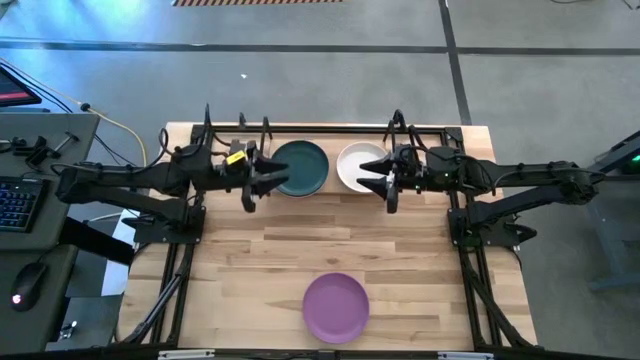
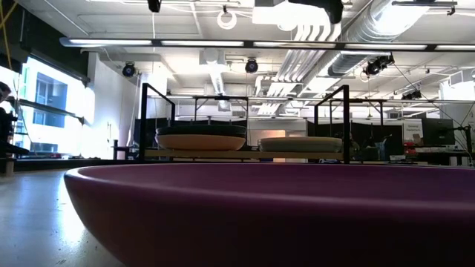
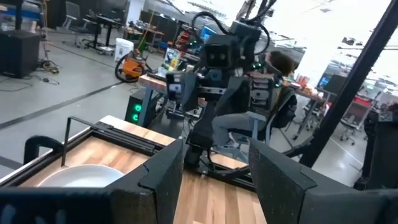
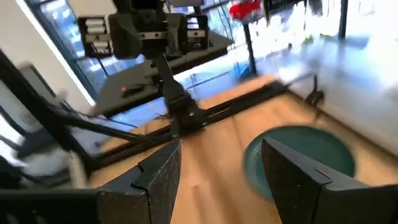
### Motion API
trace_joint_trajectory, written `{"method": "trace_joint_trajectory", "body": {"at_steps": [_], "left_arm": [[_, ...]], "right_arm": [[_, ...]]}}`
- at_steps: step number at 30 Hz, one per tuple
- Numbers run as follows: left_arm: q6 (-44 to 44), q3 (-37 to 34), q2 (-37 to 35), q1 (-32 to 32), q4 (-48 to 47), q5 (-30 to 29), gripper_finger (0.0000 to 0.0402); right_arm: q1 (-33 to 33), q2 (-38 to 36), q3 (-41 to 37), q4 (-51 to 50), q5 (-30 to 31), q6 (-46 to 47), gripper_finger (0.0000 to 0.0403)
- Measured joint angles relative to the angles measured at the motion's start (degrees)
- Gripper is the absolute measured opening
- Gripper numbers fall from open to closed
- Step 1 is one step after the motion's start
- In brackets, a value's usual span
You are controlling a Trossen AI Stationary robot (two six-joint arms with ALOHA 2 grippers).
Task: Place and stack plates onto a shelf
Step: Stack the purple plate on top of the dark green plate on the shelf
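Claws [image 1: 262, 178] [image 1: 377, 177] gape beside shelf stacks; purple plate [image 1: 336, 307] lies apart.

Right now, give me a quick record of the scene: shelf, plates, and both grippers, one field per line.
shelf: at the table's far edge, two stacks on it
left stack: dark teal plate on top
right stack: white plate on top
purple plate: alone on the table's near side
left gripper: open, empty, beside the teal plate
right gripper: open, empty, over the white plate's edge

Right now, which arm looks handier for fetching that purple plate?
Roughly even, perhaps the right. Both grippers, left and right, hover open at the shelf, far from the purple plate, which lies near the middle, slightly right of the gap between them.
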Motion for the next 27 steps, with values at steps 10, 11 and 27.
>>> {"method": "trace_joint_trajectory", "body": {"at_steps": [10, 11, 27], "left_arm": [[0.1, 0.0, 0.0, 0.0, 0.0, 0.2, 0.0170], [0.1, 0.0, 0.0, 0.0, 0.0, 0.2, 0.0170], [-1.4, 0.0, 0.0, 0.2, -2.7, 0.2, 0.0170]], "right_arm": [[11.5, 4.9, 0.0, -13.1, -14.2, 25.2, 0.0204], [13.4, 6.5, 0.0, -13.9, -14.7, 26.8, 0.0204], [24.6, 33.5, 0.0, -10.6, -22.8, 49.7, 0.0204]]}}
